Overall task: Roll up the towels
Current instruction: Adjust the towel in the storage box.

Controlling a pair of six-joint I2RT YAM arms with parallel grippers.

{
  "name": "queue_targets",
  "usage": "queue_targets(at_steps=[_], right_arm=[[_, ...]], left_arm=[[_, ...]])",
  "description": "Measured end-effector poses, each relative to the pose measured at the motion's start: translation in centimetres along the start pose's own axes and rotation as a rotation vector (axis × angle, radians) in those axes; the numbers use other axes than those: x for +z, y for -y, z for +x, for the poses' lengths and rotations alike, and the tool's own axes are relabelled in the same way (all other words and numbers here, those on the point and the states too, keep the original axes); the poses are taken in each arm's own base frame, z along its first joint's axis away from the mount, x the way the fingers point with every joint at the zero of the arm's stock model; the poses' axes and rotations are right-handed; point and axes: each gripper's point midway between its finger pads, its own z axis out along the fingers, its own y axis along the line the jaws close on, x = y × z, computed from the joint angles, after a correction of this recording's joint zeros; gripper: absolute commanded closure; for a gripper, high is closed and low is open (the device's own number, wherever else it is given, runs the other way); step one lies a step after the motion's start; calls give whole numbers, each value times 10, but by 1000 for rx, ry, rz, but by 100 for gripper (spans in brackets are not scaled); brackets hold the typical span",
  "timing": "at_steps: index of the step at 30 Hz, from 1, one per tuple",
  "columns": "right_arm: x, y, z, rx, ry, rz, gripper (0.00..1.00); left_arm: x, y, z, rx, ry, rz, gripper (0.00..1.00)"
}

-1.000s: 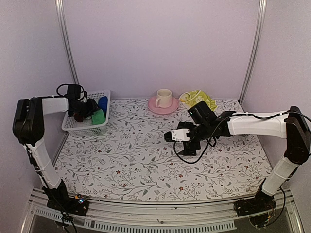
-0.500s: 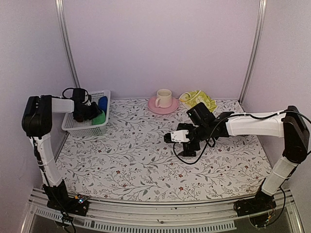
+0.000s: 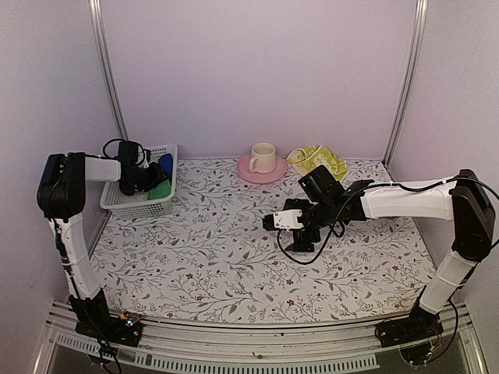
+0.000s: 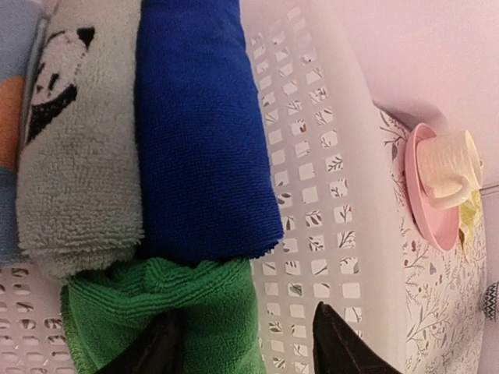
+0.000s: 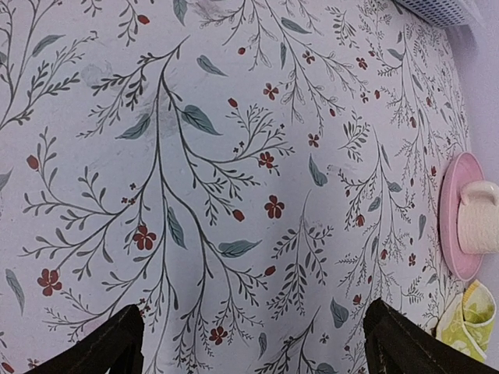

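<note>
The bright green towel (image 4: pixel 164 312) lies crumpled in the white basket (image 4: pixel 312 156) at the table's far left, seen from above as a green patch (image 3: pixel 161 190). My left gripper (image 4: pixel 249 352) reaches into the basket (image 3: pixel 140 205) with its jaws apart. One finger (image 4: pixel 160 349) rests over the green cloth and the other stands by the basket wall, off the cloth. The pale yellow towel (image 3: pixel 320 160) lies bunched at the back right, and its edge (image 5: pixel 468 323) shows in the right wrist view. My right gripper (image 3: pixel 274 220) hovers wide open over the bare flowered tablecloth (image 5: pixel 257 352).
In the basket a deep blue roll (image 4: pixel 203 132) and a pale grey roll with a panda print (image 4: pixel 78 156) lie side by side above the green towel. A cream cup on a pink saucer (image 3: pixel 262 160) stands at the back centre. A black cable loops under the right arm (image 3: pixel 300 249).
My left wrist has pushed rightward, deeper into the basket over the green towel, and its elbow has swung inward. The right arm has hardly shifted.
</note>
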Motion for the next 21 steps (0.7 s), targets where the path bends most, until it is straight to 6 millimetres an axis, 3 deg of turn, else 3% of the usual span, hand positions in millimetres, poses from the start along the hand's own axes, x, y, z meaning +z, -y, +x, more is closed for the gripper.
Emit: queue_targets(at_steps=[8, 14, 17, 21], right_arm=[[0, 0, 0, 0, -1, 0, 1], [0, 2, 2, 2, -12, 13, 1], [1, 6, 3, 10, -20, 32, 1], [3, 13, 7, 26, -41, 63, 1]], left_arm=[[-26, 17, -15, 36, 35, -7, 24], [-42, 59, -35, 138, 74, -13, 24], [-41, 89, -30, 205, 65, 4, 26], [-23, 118, -5, 264, 2, 52, 27]])
